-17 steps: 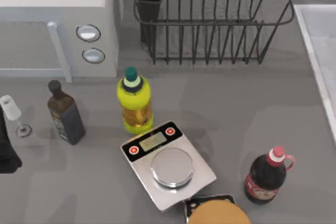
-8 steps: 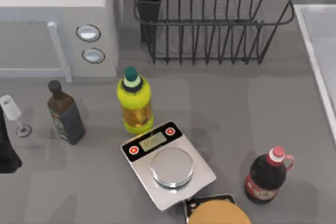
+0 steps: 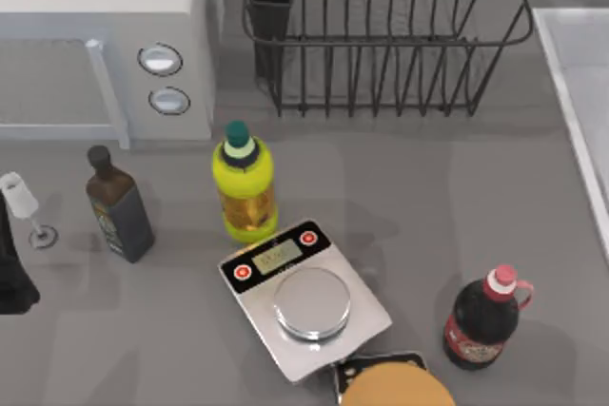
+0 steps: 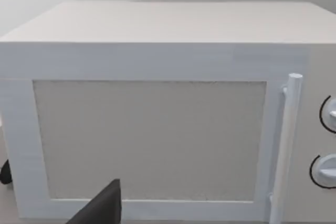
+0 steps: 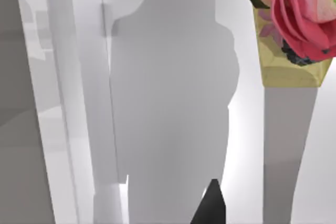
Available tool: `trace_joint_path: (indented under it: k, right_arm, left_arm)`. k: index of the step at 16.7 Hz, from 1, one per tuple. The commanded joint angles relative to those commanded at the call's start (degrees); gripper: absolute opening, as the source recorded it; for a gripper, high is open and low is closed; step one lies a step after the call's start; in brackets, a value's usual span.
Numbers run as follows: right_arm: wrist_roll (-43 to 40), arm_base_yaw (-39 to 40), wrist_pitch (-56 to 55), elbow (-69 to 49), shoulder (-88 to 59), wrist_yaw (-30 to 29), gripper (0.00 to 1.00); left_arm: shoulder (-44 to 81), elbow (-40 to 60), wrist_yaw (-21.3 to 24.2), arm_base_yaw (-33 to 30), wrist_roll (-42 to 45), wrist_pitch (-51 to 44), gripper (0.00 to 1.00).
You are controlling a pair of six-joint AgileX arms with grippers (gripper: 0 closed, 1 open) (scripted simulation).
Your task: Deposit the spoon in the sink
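Left arm (image 3: 11, 273): matte black, blocky casing with a slim upright section above it, at the top view's nine o'clock edge. Left gripper finger (image 4: 102, 208): flat black wedge, plain, unmarked. Right gripper finger (image 5: 211, 205): black pointed wedge, plain.

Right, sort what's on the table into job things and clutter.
Job: sink, at the table's right edge.

Clutter: microwave, dish rack, yellow bottle, dark bottle, red-capped bottle, kitchen scale, wine glass.

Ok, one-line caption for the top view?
Scale mid-table among three bottles, microwave and dish rack behind, sink at right edge.
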State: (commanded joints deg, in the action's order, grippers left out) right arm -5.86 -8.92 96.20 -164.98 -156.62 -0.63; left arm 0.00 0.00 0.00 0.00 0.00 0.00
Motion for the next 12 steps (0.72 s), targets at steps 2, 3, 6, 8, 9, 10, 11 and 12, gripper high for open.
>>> trace_joint_path:
  k: [2, 3, 6, 8, 9, 10, 11, 12]
  right_arm:
    - [0.01, 0.04, -2.61, 3.32, 1.34, 0.02, 0.00]
    - [-0.01, 0.10, -4.33, 5.88, 2.19, 0.04, 0.00]
    - [-0.08, 0.25, -10.14, 15.97, 4.85, 0.10, 0.00]
    - [-0.10, 0.31, -13.83, 21.56, 6.42, 0.09, 0.00]
    - [-0.11, 0.33, -15.34, 23.46, 7.06, 0.07, 0.00]
    - [-0.12, 0.35, -16.47, 24.75, 7.55, 0.05, 0.00]
    - [-0.12, 0.36, -17.10, 25.42, 7.82, 0.04, 0.00]
    - [-0.12, 0.36, -17.21, 25.53, 7.87, 0.03, 0.00]
  left_arm:
    - [0.00, 0.00, 0.00, 0.00, 0.00, 0.00, 1.00]
    - [0.00, 0.00, 0.00, 0.00, 0.00, 0.00, 1.00]
    - [0.00, 0.00, 0.00, 0.00, 0.00, 0.00, 1.00]
    - [0.00, 0.00, 0.00, 0.00, 0.00, 0.00, 1.00]
    - [0.00, 0.00, 0.00, 0.00, 0.00, 0.00, 1.00]
    - [0.00, 0.00, 0.00, 0.00, 0.00, 0.00, 1.00]
    - [0.00, 0.00, 0.00, 0.00, 0.00, 0.00, 1.00]
    - [0.00, 0.00, 0.00, 0.00, 0.00, 0.00, 1.00]
